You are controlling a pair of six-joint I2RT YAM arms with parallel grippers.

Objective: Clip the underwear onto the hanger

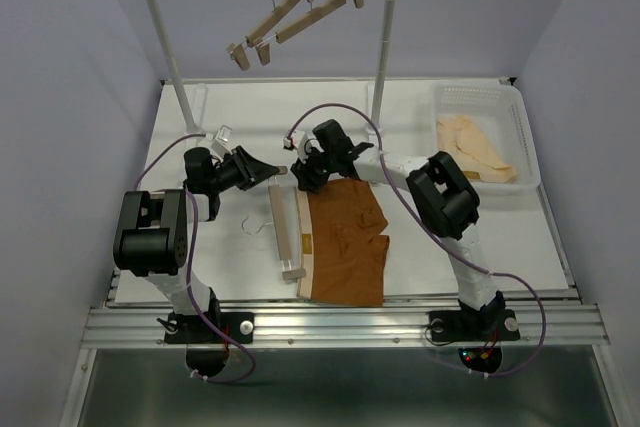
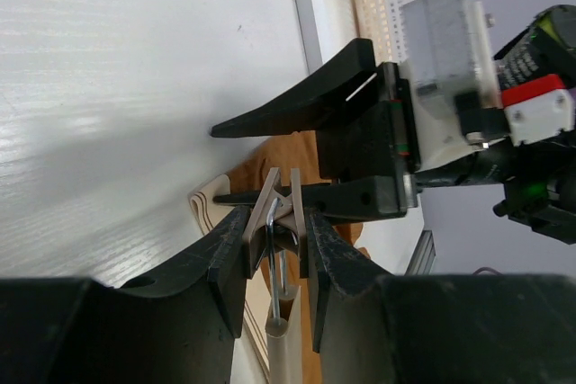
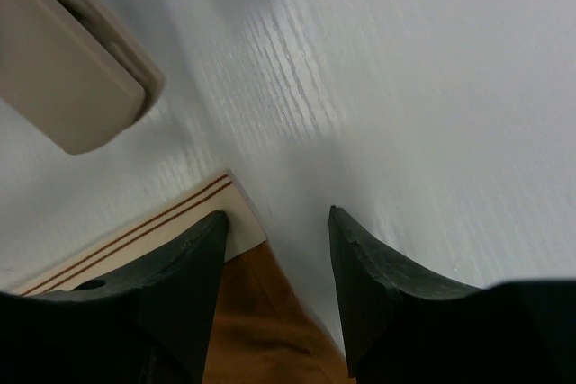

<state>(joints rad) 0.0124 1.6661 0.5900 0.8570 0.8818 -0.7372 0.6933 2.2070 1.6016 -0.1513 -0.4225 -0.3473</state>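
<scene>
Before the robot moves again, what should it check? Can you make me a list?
1. Left gripper pinches the far clip of the hanger: ok.
2. Right gripper is open and holds nothing: ok.
3. Waistband corner of the underwear sits inside that clip: not ok. In the right wrist view it lies flat on the table with no clip on it.
4. Hanger lies alongside the waistband edge: ok.
5. Near clip bites the fabric: cannot tell, too small to see.
</scene>
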